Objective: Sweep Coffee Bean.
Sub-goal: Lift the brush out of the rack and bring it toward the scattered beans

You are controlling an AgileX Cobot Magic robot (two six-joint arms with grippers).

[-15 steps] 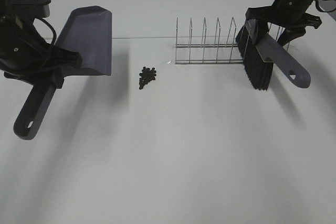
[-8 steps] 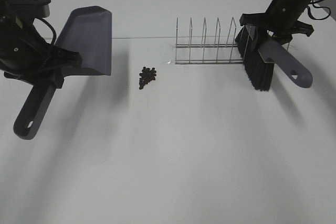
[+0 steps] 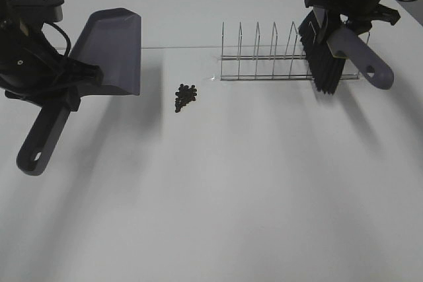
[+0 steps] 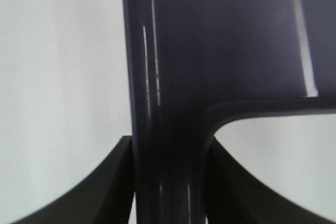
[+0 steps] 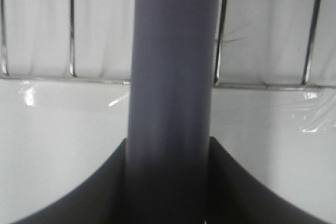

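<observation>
A small pile of dark coffee beans [image 3: 186, 96] lies on the white table, left of the wire rack. My left gripper [image 3: 71, 85] is shut on the handle of a grey dustpan [image 3: 112, 49], held above the table to the left of the beans; the handle fills the left wrist view [image 4: 168, 129]. My right gripper [image 3: 348, 14] is shut on the grey handle of a brush [image 3: 322, 57] with black bristles, held over the rack's right end. The handle fills the right wrist view [image 5: 173, 87].
A wire dish rack [image 3: 264, 54] with several upright prongs stands at the back, right of the beans; it also shows in the right wrist view [image 5: 73, 30]. The white table [image 3: 231, 196] stretches toward the front.
My right gripper has lifted the brush up and toward the back, over the rack's right end. The left arm, dustpan and beans have not moved.
</observation>
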